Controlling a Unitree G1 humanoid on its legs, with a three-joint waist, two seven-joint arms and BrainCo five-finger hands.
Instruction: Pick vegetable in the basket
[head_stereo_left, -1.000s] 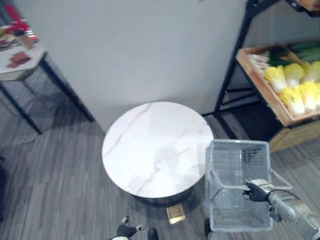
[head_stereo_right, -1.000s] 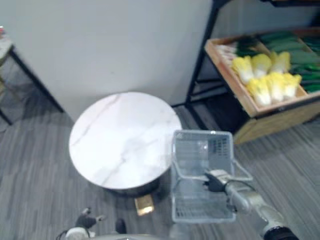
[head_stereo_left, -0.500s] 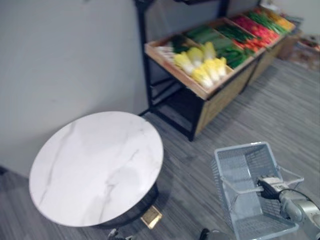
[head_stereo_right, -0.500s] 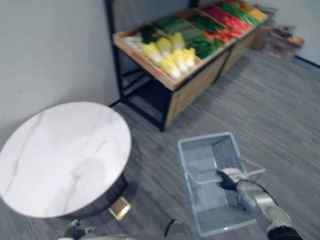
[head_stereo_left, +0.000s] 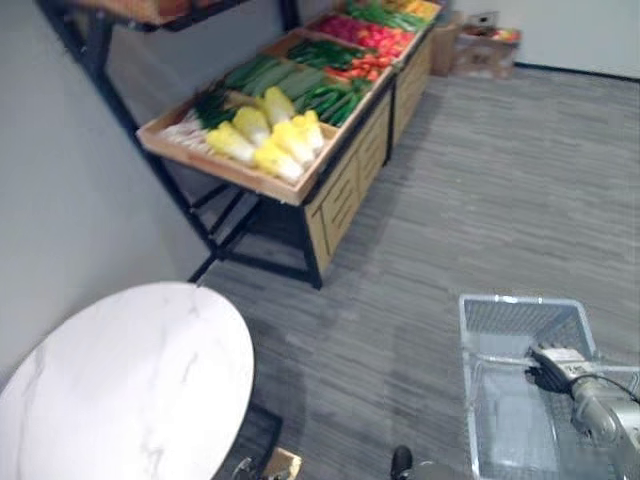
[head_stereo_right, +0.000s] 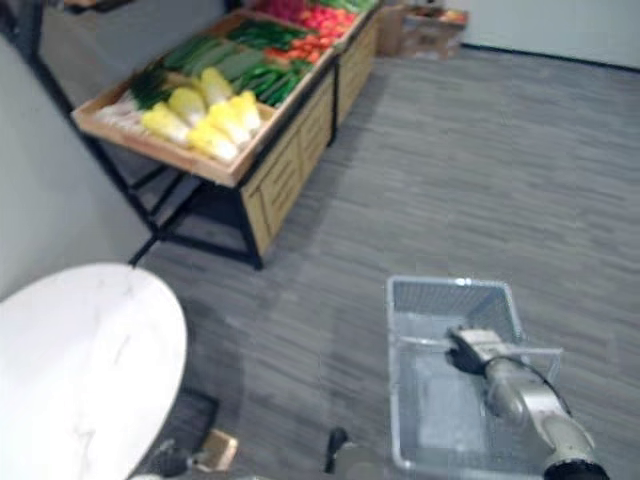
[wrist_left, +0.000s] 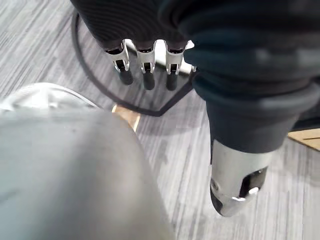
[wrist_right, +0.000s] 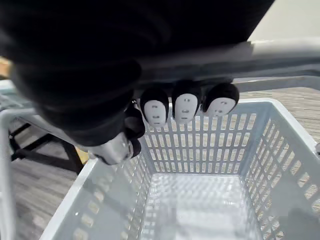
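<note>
Right wrist view, entry one: the right hand (wrist_right: 185, 106) had its dark-tipped fingers curled over the grey handle (wrist_right: 280, 49) of a pale grey mesh basket (wrist_right: 210, 145), thumb tucked under the bar, so the hand was closed round the handle. The basket's slotted walls and bottom showed past the fingers. Left wrist view, entry two: the left hand (wrist_left: 146, 55) hung over the grey plank floor (wrist_left: 60, 40) with fingers straight in a row and thumb held apart, loose and holding nothing. Eye views, entry three: the basket sat low on the robot's right side, over the floor, with the right hand across its handle near the middle. Entry four: a round white bench (head_stereo_left: 120, 385) with faint grey veining stood to the robot's left, well apart from the basket. Entry five: a wooden shelf (head_stereo_left: 340, 195) on a black frame stood against the wall beyond the bench, its tilted trays stocked with vegetables. Yellow cabbages (head_stereo_left: 262, 140) lay in a cluster in the nearest tray, long green vegetables (head_stereo_left: 290, 80) lay just behind them, and red vegetables (head_stereo_left: 365, 35) lay farther along. All the vegetables lay on the shelf, well apart from the basket. Entry six: cardboard boxes (head_stereo_left: 485, 45) stood on the floor past the far end of the shelf.
</note>
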